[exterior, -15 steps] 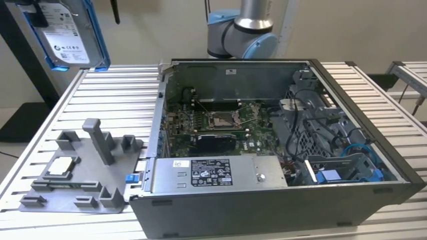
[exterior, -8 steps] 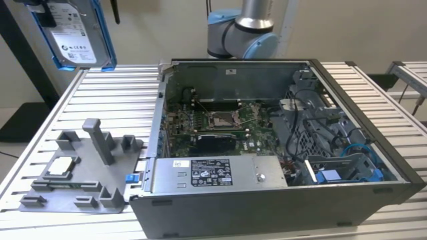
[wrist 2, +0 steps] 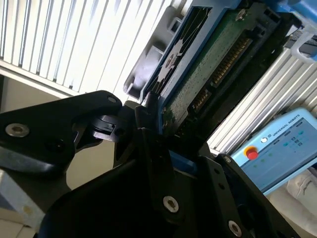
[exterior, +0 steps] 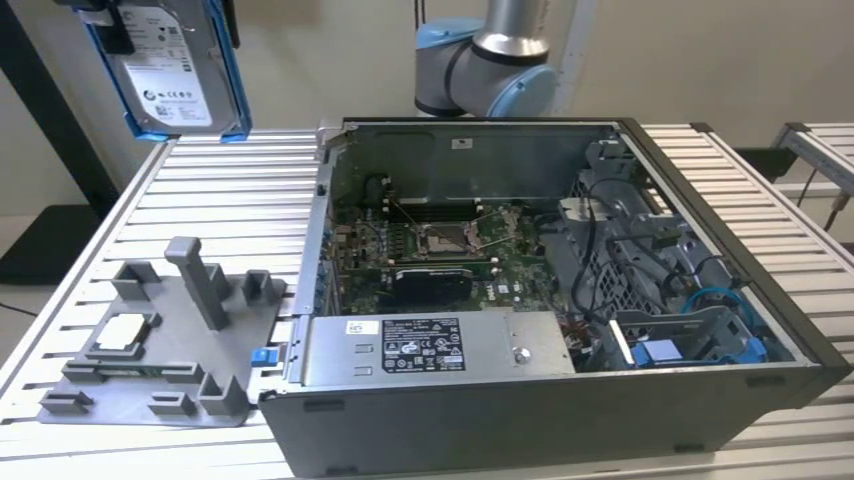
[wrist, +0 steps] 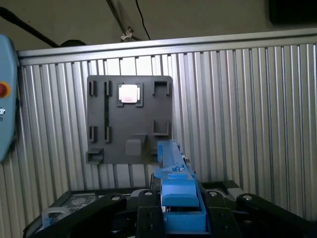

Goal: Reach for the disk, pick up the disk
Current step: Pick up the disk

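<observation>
**Arm** [exterior: 487, 70]: a blue-and-silver joint stands behind the case's back wall. The rest runs off the frame's top edge.

**Gripper** [wrist: 181, 198]: high over the table at the exterior view's upper left, with its body cut off by the top edge there. It is closed on the disk, and its black fingers [wrist 2: 151, 134] press the carrier from both sides.

**Disk** [exterior: 180, 75]: held in the gripper, hanging on edge below it and clear of the table. The white label faces the exterior camera. The second wrist view shows its green circuit-board face, and the first wrist view shows the blue carrier edge-on between the fingers.

**Table** [exterior: 227, 190]: slatted aluminium, well below the gripper.

**Tray** [wrist: 129, 119]: a grey fixture with posts and pockets, flat on the table, below the gripper and well apart from it.

**Chip** [wrist: 129, 93]: small and silver, seated in a tray pocket on the side far from the gripper.

**Case** [exterior: 534, 300]: open with its boards and cables exposed. It sits on the table beside the tray, lower than the gripper and toward the exterior view's right of it.

**Pendant** [wrist 2: 277, 148]: light blue with a red button, lying beyond the disk and partly cut by the frame.

**Hidden or unclear:**
- The disk's upper end and the gripper's mount are cropped in the exterior view.
- In the second wrist view the black links cover where the pads meet the carrier.
- The label cannot be read.
</observation>
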Available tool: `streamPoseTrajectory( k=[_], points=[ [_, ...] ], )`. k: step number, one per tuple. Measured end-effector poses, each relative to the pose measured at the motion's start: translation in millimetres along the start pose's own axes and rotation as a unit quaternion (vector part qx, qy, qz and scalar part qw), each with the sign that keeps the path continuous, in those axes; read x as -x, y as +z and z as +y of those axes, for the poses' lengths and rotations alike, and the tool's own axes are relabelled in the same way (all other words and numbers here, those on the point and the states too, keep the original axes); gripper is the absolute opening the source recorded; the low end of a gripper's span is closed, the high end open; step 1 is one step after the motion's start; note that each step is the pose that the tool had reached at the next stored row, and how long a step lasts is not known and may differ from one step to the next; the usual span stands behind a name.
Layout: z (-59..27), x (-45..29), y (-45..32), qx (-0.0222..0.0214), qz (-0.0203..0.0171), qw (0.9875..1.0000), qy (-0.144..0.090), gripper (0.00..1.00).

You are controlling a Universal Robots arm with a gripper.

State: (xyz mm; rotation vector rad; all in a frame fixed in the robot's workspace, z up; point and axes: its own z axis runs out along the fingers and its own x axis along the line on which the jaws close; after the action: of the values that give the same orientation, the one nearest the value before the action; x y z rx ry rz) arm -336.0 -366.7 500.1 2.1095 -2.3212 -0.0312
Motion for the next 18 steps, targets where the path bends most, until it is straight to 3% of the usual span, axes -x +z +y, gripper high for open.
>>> streamPoseTrajectory(
  k=[7,9,18],
  points=[
    [-15.8,1.5,-0.2,0.0000,0.0000,1.0000,0.000,0.00],
    [-24.6,2.3,-0.3,0.0000,0.0000,1.0000,0.000,0.00],
    [-49.1,4.7,-0.8,0.0002,0.0000,1.0000,0.000,0.00]
  ],
)
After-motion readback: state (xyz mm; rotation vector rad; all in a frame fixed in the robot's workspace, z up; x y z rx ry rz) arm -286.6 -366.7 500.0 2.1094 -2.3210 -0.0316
